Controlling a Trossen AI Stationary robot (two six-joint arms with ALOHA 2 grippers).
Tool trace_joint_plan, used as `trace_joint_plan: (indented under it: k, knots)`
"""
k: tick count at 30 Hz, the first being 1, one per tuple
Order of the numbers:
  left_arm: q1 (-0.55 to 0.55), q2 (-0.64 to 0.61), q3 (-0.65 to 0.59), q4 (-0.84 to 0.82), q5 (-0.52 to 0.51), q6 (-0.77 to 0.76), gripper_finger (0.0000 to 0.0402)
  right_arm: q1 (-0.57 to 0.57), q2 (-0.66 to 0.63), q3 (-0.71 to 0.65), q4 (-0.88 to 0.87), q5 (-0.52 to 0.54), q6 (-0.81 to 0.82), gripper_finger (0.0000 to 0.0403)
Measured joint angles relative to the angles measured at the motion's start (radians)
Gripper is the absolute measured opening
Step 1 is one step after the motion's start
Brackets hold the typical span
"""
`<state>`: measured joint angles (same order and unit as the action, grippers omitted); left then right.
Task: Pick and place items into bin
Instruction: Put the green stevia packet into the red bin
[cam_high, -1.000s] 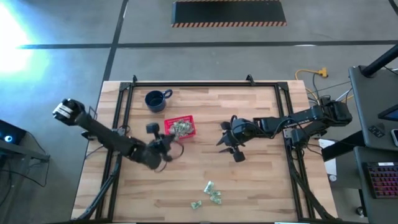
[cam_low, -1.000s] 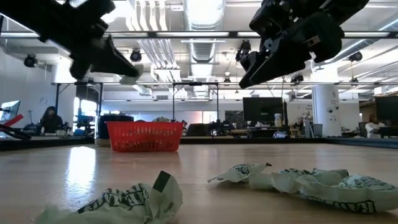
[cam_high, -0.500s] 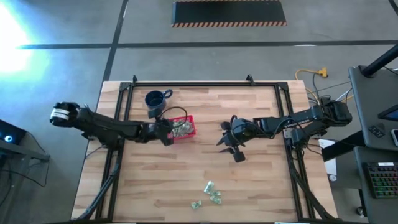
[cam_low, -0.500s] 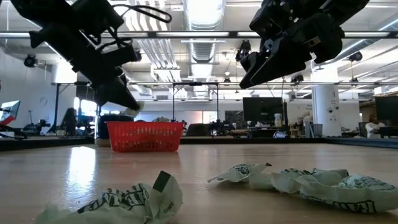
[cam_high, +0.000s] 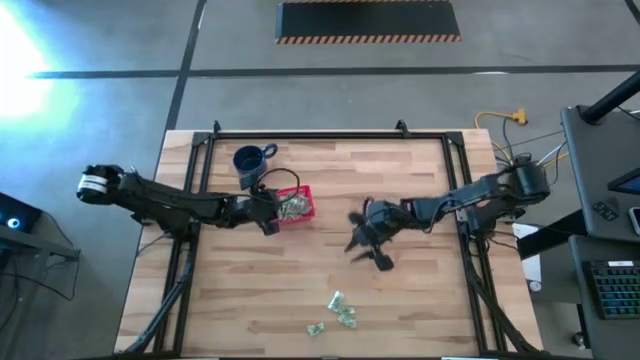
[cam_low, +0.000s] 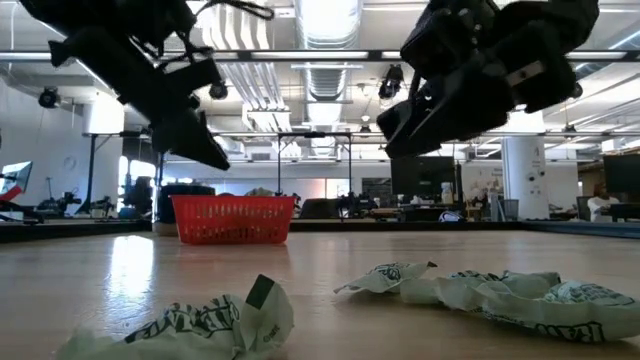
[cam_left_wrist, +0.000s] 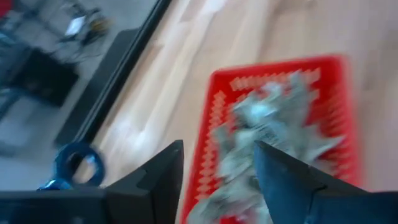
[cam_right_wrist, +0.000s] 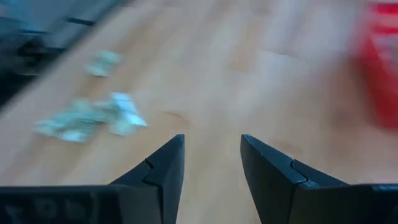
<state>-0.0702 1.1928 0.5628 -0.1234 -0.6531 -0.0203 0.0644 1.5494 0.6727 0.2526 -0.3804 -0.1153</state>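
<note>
While both arms hang above the wooden surface, the scene reads so:
Left tool: at the basket's edge, raised over it, fingers spread, nothing between them.
Right tool: mid-surface, off the wood, fingers apart and empty.
Basket: red, beside the blue mug, heaped with wrapped pieces.
Loose pieces: about three, it seems, near the front edge, well apart from the basket.
</note>
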Motion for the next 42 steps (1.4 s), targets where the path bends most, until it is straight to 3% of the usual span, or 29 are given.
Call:
trace_joint_plan:
  k: [4, 8, 21, 28, 34, 42]
  knots:
    - [-0.024, -0.031, 0.02, 0.003, 0.081, -0.001, 0.0182, 0.06, 0.133, 0.019, 0.134, -0.114, 0.0, 0.0148]
    - [-0.068, -0.069, 0.032, 0.01, 0.126, -0.003, 0.0182, 0.105, 0.231, 0.076, 0.152, -0.116, -0.013, 0.0148]
    - [-0.189, -0.149, 0.028, 0.011, 0.126, -0.055, 0.0183, 0.205, 0.443, 0.245, 0.151, -0.119, -0.024, 0.0148]
    - [-0.22, -0.149, 0.025, 0.01, 0.125, -0.079, 0.0183, 0.197, 0.48, 0.258, 0.14, -0.114, -0.008, 0.0141]
    - [-0.226, -0.149, 0.022, 0.009, 0.124, -0.098, 0.0183, 0.195, 0.475, 0.257, 0.103, -0.039, -0.024, 0.011]
    - [-0.229, -0.149, 0.021, 0.009, 0.124, -0.101, 0.0183, 0.188, 0.455, 0.256, 0.074, -0.035, -0.064, 0.0023]
